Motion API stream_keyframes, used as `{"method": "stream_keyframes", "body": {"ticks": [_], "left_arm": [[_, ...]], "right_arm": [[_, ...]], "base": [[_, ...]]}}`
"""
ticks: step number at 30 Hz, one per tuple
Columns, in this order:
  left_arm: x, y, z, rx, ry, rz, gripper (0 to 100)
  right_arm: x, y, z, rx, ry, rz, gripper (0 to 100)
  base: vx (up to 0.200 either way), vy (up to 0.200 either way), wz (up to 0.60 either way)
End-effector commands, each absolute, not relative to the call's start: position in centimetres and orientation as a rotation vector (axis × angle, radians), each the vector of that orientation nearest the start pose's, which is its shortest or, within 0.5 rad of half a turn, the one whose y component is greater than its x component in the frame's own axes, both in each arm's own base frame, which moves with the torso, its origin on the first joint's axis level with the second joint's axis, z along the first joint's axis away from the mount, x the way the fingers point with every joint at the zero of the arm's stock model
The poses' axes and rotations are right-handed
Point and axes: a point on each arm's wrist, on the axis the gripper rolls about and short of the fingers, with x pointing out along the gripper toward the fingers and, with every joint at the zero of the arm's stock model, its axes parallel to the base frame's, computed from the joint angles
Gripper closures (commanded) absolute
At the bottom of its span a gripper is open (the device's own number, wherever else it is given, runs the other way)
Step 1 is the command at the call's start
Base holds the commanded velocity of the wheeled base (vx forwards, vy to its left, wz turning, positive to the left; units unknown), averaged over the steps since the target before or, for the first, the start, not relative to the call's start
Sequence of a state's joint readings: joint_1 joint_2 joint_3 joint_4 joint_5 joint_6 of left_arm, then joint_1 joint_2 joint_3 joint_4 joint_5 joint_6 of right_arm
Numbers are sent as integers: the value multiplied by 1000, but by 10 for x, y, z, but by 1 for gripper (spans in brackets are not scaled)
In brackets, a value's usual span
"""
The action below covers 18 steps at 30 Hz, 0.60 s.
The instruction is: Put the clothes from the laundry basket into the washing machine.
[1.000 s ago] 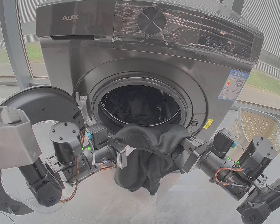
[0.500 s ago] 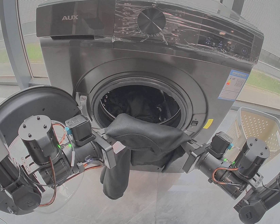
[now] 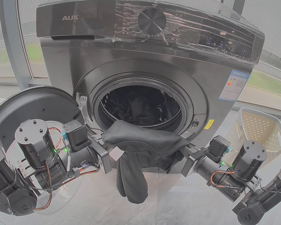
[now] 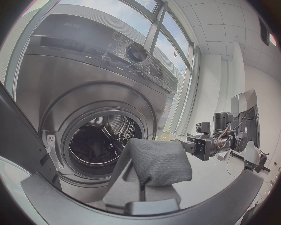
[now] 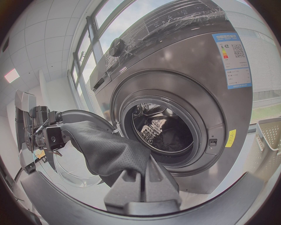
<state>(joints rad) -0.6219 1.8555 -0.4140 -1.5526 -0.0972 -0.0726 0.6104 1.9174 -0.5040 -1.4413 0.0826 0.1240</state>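
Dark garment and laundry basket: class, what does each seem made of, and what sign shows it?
Dark garment: likely knitted synthetic fabric, matt; tiny perforations, limp drape.
Laundry basket: probably moulded plastic, cream, smooth; rigid rim, regular holes.

The floor [image 3: 185,210] is pale, glossy tile with faint grey veining. A dark grey front-loading washing machine [image 3: 144,60] stands directly on it, its round door [image 3: 35,103] swung open to the robot's left. Just beside the machine, on the robot's right, a cream perforated laundry basket [image 3: 258,129] sits on the same floor.
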Motion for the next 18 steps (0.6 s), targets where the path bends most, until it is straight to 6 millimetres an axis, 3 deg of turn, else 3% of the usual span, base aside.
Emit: {"method": "stream_keyframes", "body": {"ticks": [1, 2, 7, 13, 18], "left_arm": [[227, -166, 133, -97, -72, -725, 100], [226, -166, 134, -99, -73, -727, 100], [223, -167, 142, -109, -100, -737, 100], [213, -175, 133, -102, -56, -783, 100], [220, -181, 128, -100, -49, -773, 100]], "right_arm": [[250, 178, 119, 123, 36, 694, 100], [249, 178, 118, 121, 42, 697, 0], [247, 176, 109, 119, 86, 691, 0], [256, 175, 66, 81, 220, 668, 0], [256, 175, 59, 82, 231, 670, 0]], "base": [[0, 0, 0], [0, 0, 0], [0, 0, 0], [0, 0, 0], [0, 0, 0]]}}
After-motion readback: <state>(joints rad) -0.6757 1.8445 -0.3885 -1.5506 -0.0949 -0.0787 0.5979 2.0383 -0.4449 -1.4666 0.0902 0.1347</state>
